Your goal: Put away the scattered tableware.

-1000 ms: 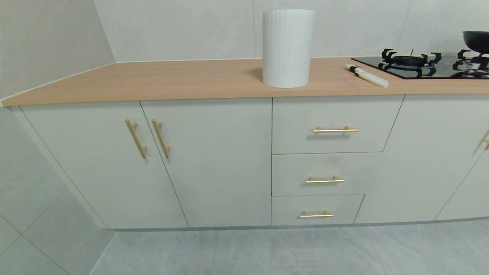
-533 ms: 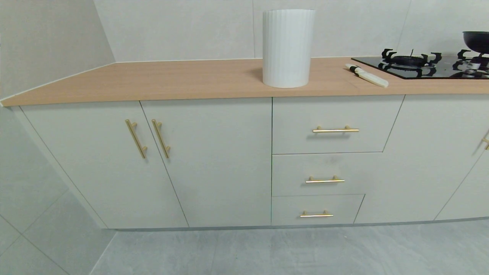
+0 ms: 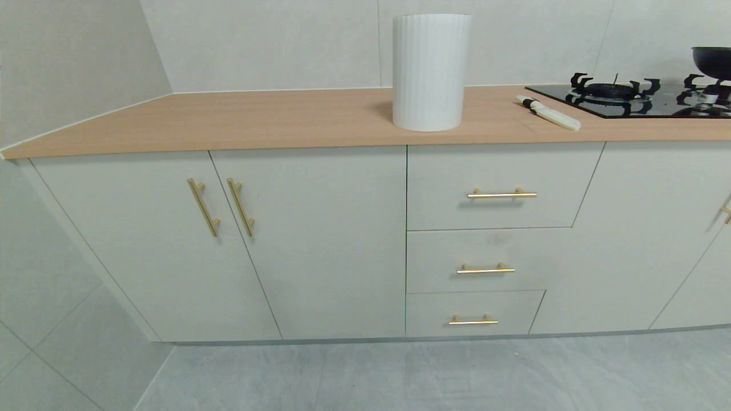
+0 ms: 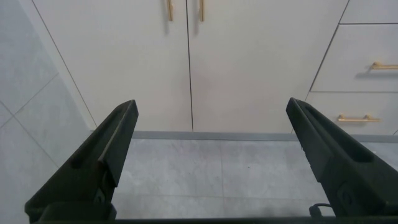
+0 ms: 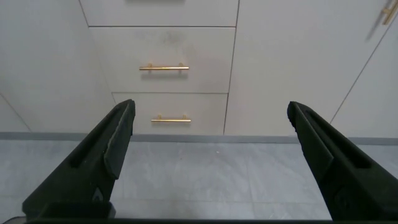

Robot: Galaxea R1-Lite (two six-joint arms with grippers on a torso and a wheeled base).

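Grippers both spread wide, nothing btwn the fingers. L gripper [image 4: 211, 107] hangs low over the grey floor [image 4: 211, 177], facing the double cupboard doors [image 4: 186, 68] w/ gold handles. The drawer stack [image 4: 367, 68] sits off to its right. R gripper [image 5: 211, 107] is also low over the floor, facing the two lower drawers of that stack, w/ the grey plinth strip [image 5: 199, 138] straight ahead of it.

Tableware: one cream utensil [image 3: 548, 113], knife-like w/ a dark band nr one end, lies flat on the wooden countertop [image 3: 257, 120]. It's well above both grippers & well apart from them, up over the drawer stack the R gripper faces, toward that stack's right edge. It lies just beside the black hob [image 3: 628, 103]; can't tell if they touch.

White ribbed canister [image 3: 430, 71] stands upright on the countertop, left of the utensil, high above the doors/drawers seam. Dark pan [image 3: 713, 60] sits on the hob, further right again of the R gripper. All doors & drawers are shut.
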